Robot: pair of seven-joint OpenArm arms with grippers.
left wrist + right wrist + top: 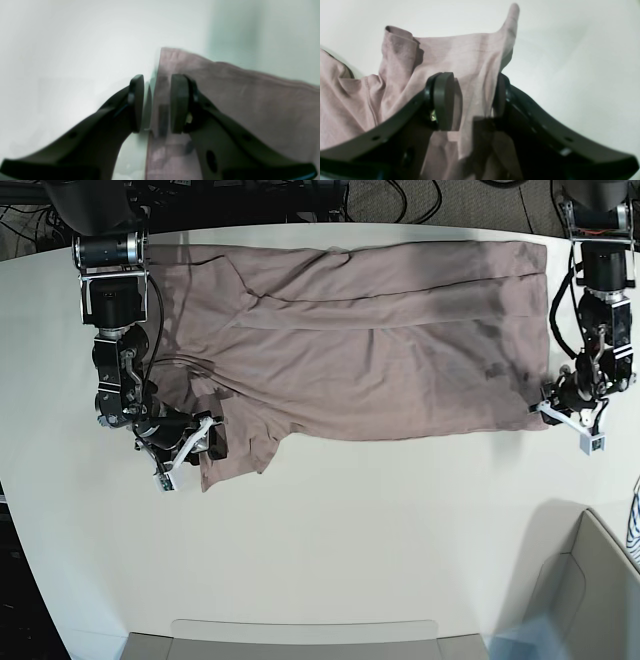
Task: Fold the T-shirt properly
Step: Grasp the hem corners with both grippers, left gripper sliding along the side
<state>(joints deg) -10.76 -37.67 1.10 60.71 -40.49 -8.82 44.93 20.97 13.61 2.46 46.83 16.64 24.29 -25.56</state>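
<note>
— Dark pads fill your wrist views first. Your right gripper (470, 100) has its jaws spread, with a sleeve flap of the T-shirt (370, 340) standing between them, not pinched.

— And the other side?

— Your left gripper (157, 103) is also spread, straddling the hem corner; one pad sits over cloth, the other over the bare white table (330, 550).

— Where's the shirt overall?

— Flat on the far half of the table, its long axis running side to side in the base view, hem toward your left arm, sleeves and neck toward your right.

— What could go wrong?

— If you close now, the left may catch only one layer or slip off the edge, I'd judge. The right sleeve is bunched, so a lift there could drag wrinkles into the fold and skew it.
</note>
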